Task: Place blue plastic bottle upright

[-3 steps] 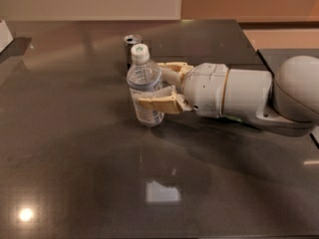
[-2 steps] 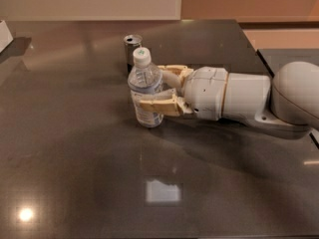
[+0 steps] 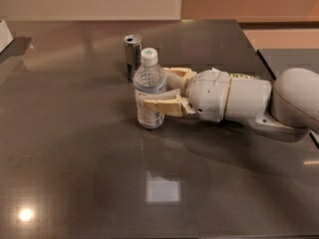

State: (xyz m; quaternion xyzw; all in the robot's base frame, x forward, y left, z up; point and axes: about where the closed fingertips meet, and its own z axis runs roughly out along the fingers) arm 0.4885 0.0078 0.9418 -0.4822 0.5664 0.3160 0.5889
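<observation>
1. The gripper (image 3: pixel 157 89) reaches in from the right, low over the table (image 3: pixel 75 158); its two tan fingers (image 3: pixel 164 106) are loosening around the bottle (image 3: pixel 148 81), the near one across the label and the far one passing behind the shoulder.
2. The bottle stands between the fingers at their tips, upright, with its white cap (image 3: pixel 149 55) above the gripper and its base below the near finger; the base looks to be resting on the table, though the contact line is hard to judge.
3. A silver can (image 3: pixel 132 54) stands just past the far finger, beside and behind the bottle; I cannot tell whether the two touch.
4. The white arm (image 3: pixel 249 101) runs back from the gripper toward the right edge, lying nearly level with the table.
5. Progress, as I judge it: the main part is done, since the bottle is vertical and apparently set down; what is left is to finish letting go and draw the gripper back to the right without tipping it.
6. The risk lies in the release; a finger dragging on the label, or a nudge toward the can, could topple a light bottle.
</observation>
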